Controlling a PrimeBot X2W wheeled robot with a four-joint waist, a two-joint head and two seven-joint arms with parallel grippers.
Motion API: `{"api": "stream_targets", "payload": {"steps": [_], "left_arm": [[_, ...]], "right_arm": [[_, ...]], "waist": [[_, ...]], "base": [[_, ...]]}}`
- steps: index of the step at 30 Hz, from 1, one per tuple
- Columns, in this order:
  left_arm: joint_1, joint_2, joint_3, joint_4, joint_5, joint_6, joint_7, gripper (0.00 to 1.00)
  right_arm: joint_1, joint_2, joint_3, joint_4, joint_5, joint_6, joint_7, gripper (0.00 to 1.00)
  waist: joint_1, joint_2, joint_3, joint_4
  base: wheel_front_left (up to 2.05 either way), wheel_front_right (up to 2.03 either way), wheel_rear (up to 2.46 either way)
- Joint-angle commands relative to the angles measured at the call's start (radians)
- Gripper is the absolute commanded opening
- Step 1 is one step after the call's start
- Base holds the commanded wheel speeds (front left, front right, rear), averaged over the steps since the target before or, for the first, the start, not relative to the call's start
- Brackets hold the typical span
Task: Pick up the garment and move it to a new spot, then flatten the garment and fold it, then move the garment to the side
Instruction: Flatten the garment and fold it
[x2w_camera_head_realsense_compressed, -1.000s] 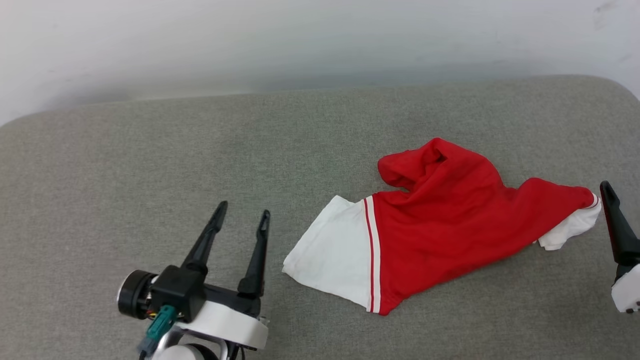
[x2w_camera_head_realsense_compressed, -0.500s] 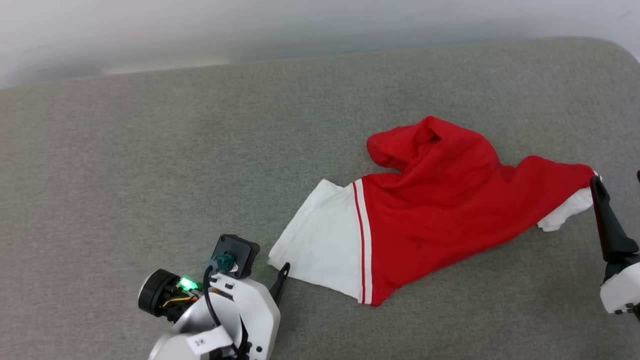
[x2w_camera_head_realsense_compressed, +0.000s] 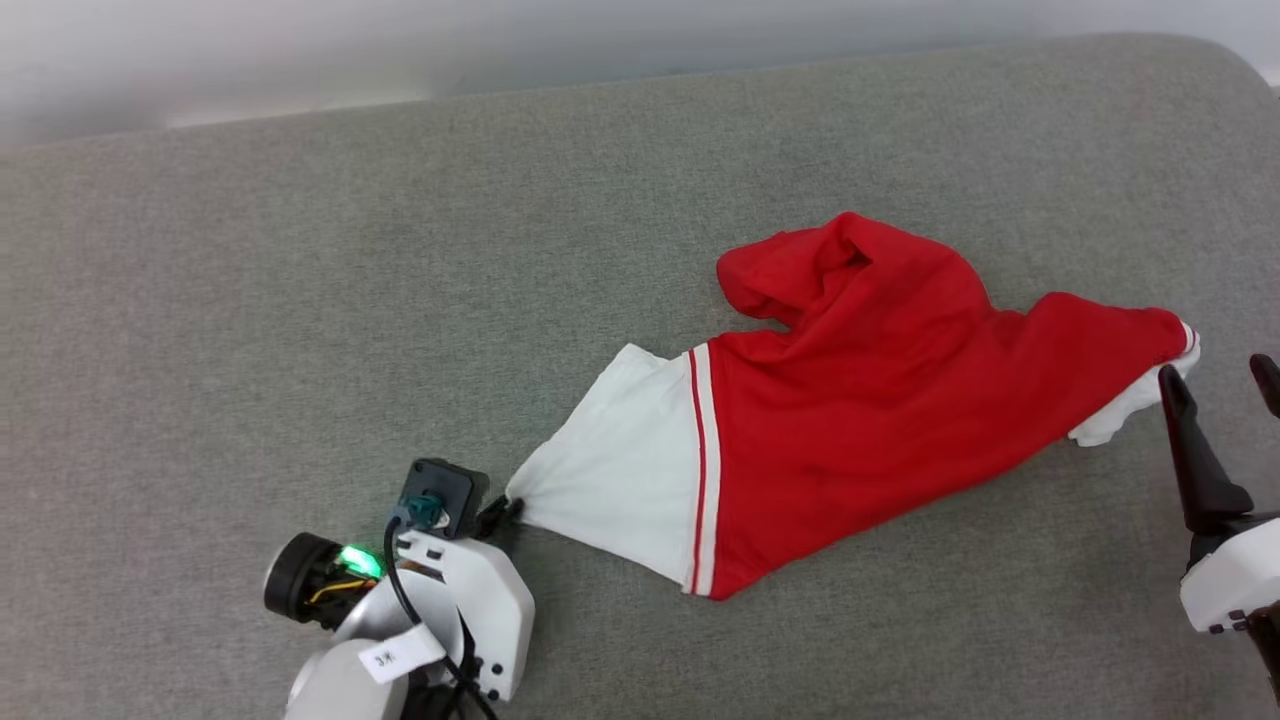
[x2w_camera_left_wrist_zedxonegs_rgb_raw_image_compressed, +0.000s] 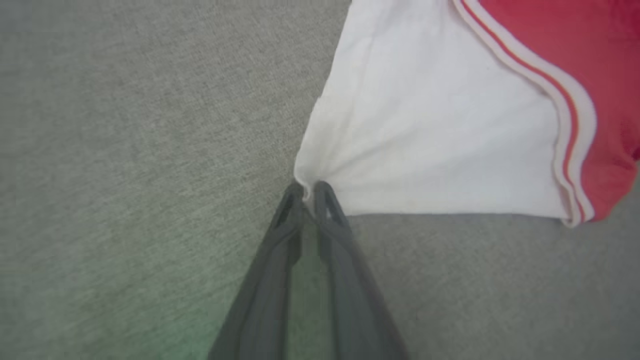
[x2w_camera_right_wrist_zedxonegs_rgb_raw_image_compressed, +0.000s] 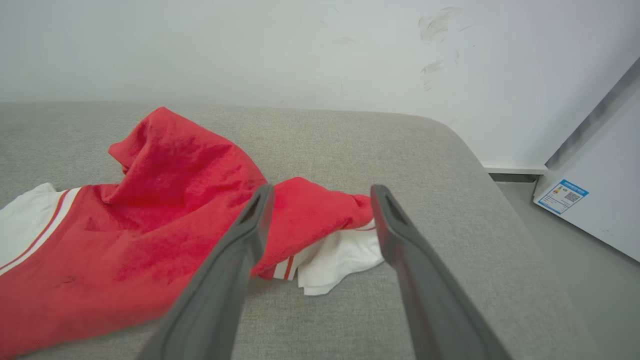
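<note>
The right gripper (x2w_camera_head_realsense_compressed: 1217, 372) is partly cut off at the right edge. The blue label (x2w_camera_right_wrist_zedxonegs_rgb_raw_image_compressed: 562, 196) on the white panel (x2w_camera_right_wrist_zedxonegs_rgb_raw_image_compressed: 605, 150) is too small to read.

Ahead of the spread jaws of your right gripper (x2w_camera_right_wrist_zedxonegs_rgb_raw_image_compressed: 321, 190), the garment (x2w_camera_head_realsense_compressed: 880, 400) blocks the path. Outside those jaws, bare cushion (x2w_camera_head_realsense_compressed: 250, 330) is passable. Around your left gripper (x2w_camera_left_wrist_zedxonegs_rgb_raw_image_compressed: 310, 186), cushion lies bare except ahead of the jaws.
</note>
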Motion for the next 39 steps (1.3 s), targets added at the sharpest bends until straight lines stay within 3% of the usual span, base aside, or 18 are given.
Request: {"api": "stream_targets", "payload": {"steps": [1,6,13,24,25,27,31,32,39], "left_arm": [[-0.010,-0.001,0.015,0.007,0.002,0.014,-0.031,0.00],[-0.003,0.000,0.073,-0.020,-0.004,0.064,-0.174,0.00],[0.077,0.023,0.146,-0.098,-0.032,0.106,-0.276,0.00],[0.259,0.057,0.135,-0.198,-0.100,0.085,-0.143,0.00],[0.264,0.056,0.132,-0.206,-0.104,0.084,-0.136,0.05],[0.257,0.053,0.131,-0.225,-0.092,0.093,-0.152,1.00],[0.213,0.045,0.121,-0.264,-0.070,0.084,-0.234,1.00],[0.180,0.044,0.107,-0.287,-0.044,0.070,-0.330,1.00],[0.120,0.032,0.060,-0.292,0.018,0.047,-0.514,1.00]], "right_arm": [[-0.005,-0.004,0.005,0.005,-0.003,-0.001,-0.005,1.00],[0.012,-0.016,0.017,0.018,0.003,-0.001,0.009,1.00],[0.037,-0.028,0.035,0.029,0.017,-0.001,0.035,1.00],[0.064,-0.049,0.057,0.046,0.038,-0.001,0.068,1.00],[0.064,-0.051,0.059,0.047,0.037,-0.001,0.070,1.00],[0.062,-0.062,0.067,0.045,0.034,-0.001,0.078,1.00],[0.039,-0.098,0.083,0.020,0.049,-0.001,0.120,1.00],[0.015,-0.151,0.122,-0.014,0.072,-0.001,0.202,1.00],[-0.101,-0.269,0.255,-0.061,0.151,-0.001,0.516,1.00]], "waist": [[0.0000,-0.0001,-0.008,0.009],[0.0000,-0.0001,-0.040,0.040],[0.0000,-0.0001,-0.083,0.092],[0.0000,-0.0001,-0.108,0.151],[0.0000,-0.0001,-0.108,0.155],[0.0000,-0.0001,-0.110,0.163],[0.0000,-0.0001,-0.111,0.181],[0.0000,-0.0001,-0.107,0.198],[0.0000,-0.0001,-0.074,0.255]], "base": [[0.00,0.00,0.00],[0.00,0.00,0.00],[0.00,0.00,0.00],[0.00,0.00,0.00],[0.00,0.00,0.00],[0.00,0.00,0.00],[0.00,0.00,0.00],[0.00,0.00,0.00],[0.00,0.00,0.00]]}}
